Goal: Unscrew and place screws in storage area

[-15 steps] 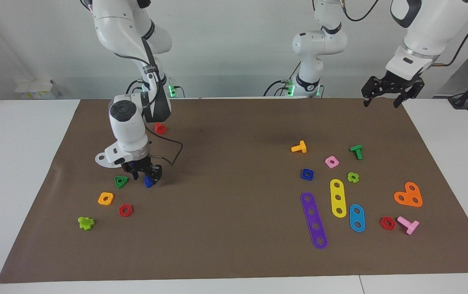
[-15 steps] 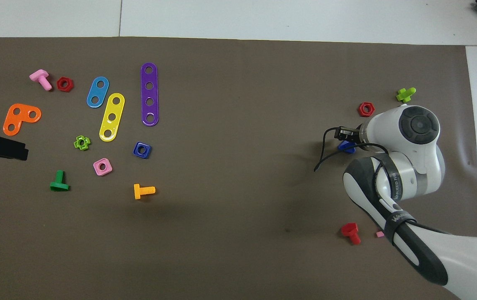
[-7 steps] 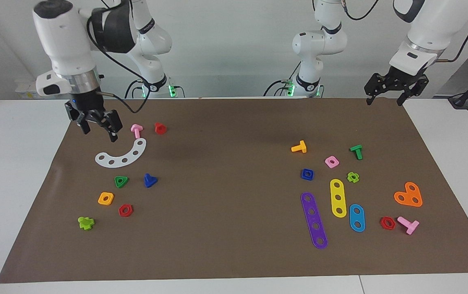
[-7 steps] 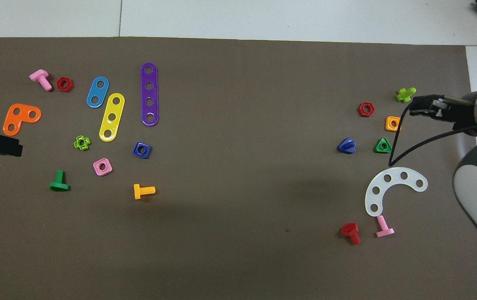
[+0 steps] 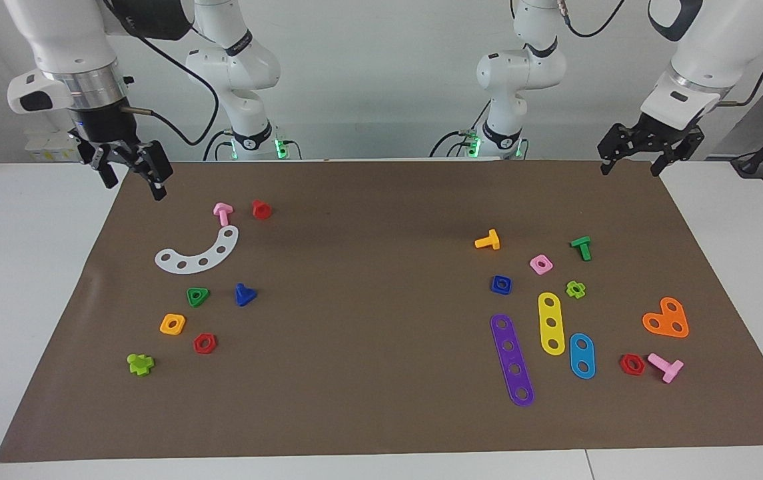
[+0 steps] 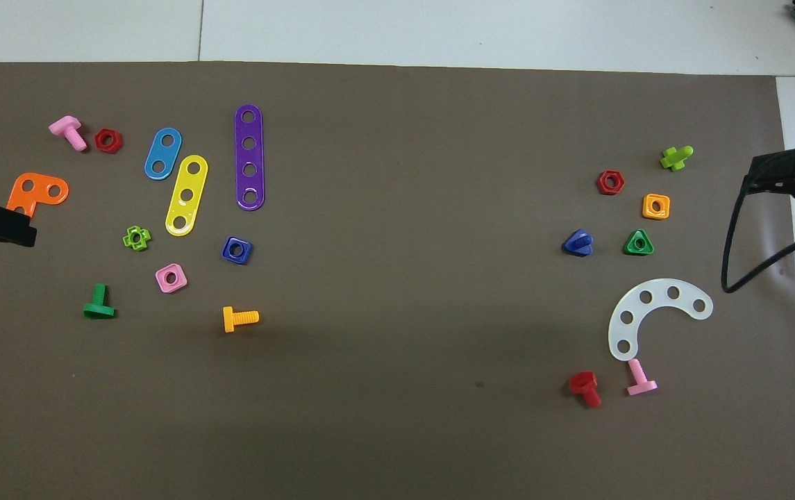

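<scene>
The blue triangular-head bolt (image 5: 244,294) lies on the brown mat (image 5: 381,400) toward the right arm's end, beside a green triangular nut (image 5: 197,296); it also shows in the overhead view (image 6: 578,243). The blue square nut (image 5: 500,285) lies toward the left arm's end, next to the purple strip (image 5: 512,359); it also shows in the overhead view (image 6: 237,250). My right gripper (image 5: 133,187) is open and empty, raised over the mat's corner at the right arm's end. My left gripper (image 5: 628,171) is open and empty, raised over the mat's corner at the left arm's end.
Around the blue bolt lie a white curved strip (image 5: 198,253), pink bolt (image 5: 222,213), red bolt (image 5: 261,209), orange nut (image 5: 172,324), red nut (image 5: 204,343) and lime bolt (image 5: 140,364). Around the blue nut lie coloured strips, an orange bolt (image 5: 488,240) and a pink nut (image 5: 540,264).
My right gripper let go of the blue bolt on the mat, then rose and drew back to the mat's corner. The left gripper shifted only slightly.
</scene>
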Robot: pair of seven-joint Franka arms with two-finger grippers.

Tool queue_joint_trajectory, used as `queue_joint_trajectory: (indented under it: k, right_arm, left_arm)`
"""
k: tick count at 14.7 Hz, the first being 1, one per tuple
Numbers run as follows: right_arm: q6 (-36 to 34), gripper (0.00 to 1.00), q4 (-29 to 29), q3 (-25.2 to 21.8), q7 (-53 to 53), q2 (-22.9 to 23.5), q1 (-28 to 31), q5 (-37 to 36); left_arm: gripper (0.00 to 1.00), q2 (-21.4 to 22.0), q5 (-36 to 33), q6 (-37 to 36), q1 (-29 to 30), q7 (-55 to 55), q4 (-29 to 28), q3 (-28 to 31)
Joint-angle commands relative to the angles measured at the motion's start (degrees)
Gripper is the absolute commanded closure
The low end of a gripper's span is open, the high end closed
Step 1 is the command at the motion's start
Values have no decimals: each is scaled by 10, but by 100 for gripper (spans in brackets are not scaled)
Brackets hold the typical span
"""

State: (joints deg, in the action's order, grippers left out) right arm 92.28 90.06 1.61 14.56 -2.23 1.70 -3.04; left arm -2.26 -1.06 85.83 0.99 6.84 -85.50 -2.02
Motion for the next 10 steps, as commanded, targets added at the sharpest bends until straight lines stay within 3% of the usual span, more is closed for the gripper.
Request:
queue_joint_trajectory:
  k: [1, 10]
  right_arm:
    - [-29, 0, -14, 2, -22, 6, 0, 13]
    - [-37, 0, 21, 3, -16, -12, -2, 32]
  left_arm:
    - [0, -2, -3, -19, -2, -1, 9, 3]
    - [0, 1, -1, -6, -1, 2, 2, 3]
